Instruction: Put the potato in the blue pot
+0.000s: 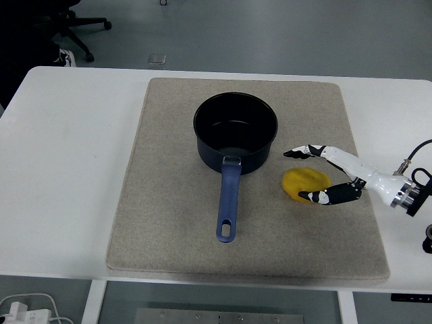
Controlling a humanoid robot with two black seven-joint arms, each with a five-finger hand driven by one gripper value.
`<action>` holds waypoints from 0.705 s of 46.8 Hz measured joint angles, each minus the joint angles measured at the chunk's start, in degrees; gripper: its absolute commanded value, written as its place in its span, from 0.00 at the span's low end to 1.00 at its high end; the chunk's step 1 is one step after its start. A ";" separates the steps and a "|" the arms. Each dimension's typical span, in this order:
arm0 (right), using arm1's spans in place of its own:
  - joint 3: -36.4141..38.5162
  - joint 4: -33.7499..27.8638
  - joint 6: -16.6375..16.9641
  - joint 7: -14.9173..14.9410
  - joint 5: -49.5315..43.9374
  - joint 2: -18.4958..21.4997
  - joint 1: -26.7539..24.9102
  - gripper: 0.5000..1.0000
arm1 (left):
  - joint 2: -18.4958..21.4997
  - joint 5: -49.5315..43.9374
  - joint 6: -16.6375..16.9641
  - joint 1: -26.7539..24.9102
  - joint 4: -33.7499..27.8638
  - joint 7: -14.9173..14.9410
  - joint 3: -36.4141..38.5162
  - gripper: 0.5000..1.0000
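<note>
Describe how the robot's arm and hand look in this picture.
Only the right arm shows. The robot hand has slim white fingers with black joints and black tips. A silver metal wrist cuff joins it to a black arm part, and a thin black cable loops above the wrist.

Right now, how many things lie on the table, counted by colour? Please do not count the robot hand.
Blue: 1, the blue pot with its handle toward the near edge.
Yellow: 1, the potato, on the mat right of the pot, between the spread fingers of the right hand.
Beige: 1, the mat under both.
Total: 3
</note>
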 measured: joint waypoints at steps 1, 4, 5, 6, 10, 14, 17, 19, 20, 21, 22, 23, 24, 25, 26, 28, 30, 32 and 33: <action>0.00 -0.04 -0.01 -0.04 0.00 0.02 -0.07 0.68 | 0.00 0.00 0.00 -0.02 0.00 0.00 0.00 0.99; -0.02 -0.13 -0.02 -0.08 0.00 0.21 -0.29 0.68 | 0.00 0.00 0.00 -0.01 0.00 0.00 0.00 0.99; -0.05 -0.21 -0.02 -0.08 0.00 0.35 -0.33 0.68 | 0.00 0.00 0.00 -0.01 0.00 0.00 0.00 0.99; -0.06 -0.31 -0.02 -0.08 -0.01 0.47 -0.38 0.68 | 0.00 0.00 0.00 0.00 0.00 0.00 0.00 0.99; -0.09 -0.76 -0.02 -0.07 -0.01 0.78 -0.92 0.68 | 0.00 0.00 0.00 0.00 0.00 0.00 0.00 0.99; -0.08 -0.81 -0.01 -0.02 -0.01 0.85 -1.31 0.69 | 0.00 0.00 0.00 0.00 0.00 0.00 0.00 0.99; -0.07 -0.81 0.02 -0.01 -0.01 0.85 -1.50 0.68 | 0.00 0.00 0.00 0.01 0.04 0.00 0.00 0.99; -0.05 -0.82 0.03 0.00 -0.01 0.85 -1.56 0.68 | 0.00 0.00 0.00 0.01 0.07 0.00 0.00 0.99; -0.03 -0.81 0.03 0.00 -0.01 0.85 -1.61 0.68 | 0.00 0.00 0.00 0.01 0.06 0.00 0.00 0.99; -0.02 -0.81 0.03 0.00 -0.01 0.85 -1.64 0.68 | 0.00 0.00 0.00 0.01 0.06 0.00 0.00 0.99; -0.02 -0.81 0.03 0.00 -0.01 0.85 -1.66 0.68 | 0.00 0.00 0.00 0.01 0.06 0.00 0.00 0.99; -0.01 -0.80 0.03 0.00 -0.01 0.85 -1.67 0.68 | 0.00 0.00 0.00 0.01 0.05 0.00 0.00 0.99; 0.00 -0.80 0.03 0.01 -0.01 0.85 -1.67 0.68 | 0.00 0.00 0.00 0.01 0.04 0.00 0.00 0.99; -0.01 -0.80 0.03 0.01 -0.01 0.84 -1.67 0.68 | 0.00 0.00 0.00 0.01 0.03 0.00 0.00 0.99; -0.01 -0.80 0.04 0.01 -0.01 0.84 -1.67 0.68 | 0.00 0.00 0.00 0.01 0.02 0.00 0.00 0.99; -0.01 -0.80 0.04 0.11 -0.01 0.80 -1.67 0.68 | 0.00 0.00 0.00 0.01 0.01 0.00 0.00 0.99; -0.01 -0.79 0.04 0.17 -0.01 0.78 -1.85 0.68 | 0.00 0.00 0.00 0.01 0.01 0.00 0.00 0.99; -0.03 -0.79 0.04 0.18 -0.01 0.78 -2.15 0.67 | 0.00 0.00 0.00 0.01 0.01 0.00 0.00 0.99; -0.05 -0.79 0.04 0.18 -0.01 0.78 -2.22 0.66 | 0.00 0.00 0.00 0.01 0.01 0.00 0.00 0.99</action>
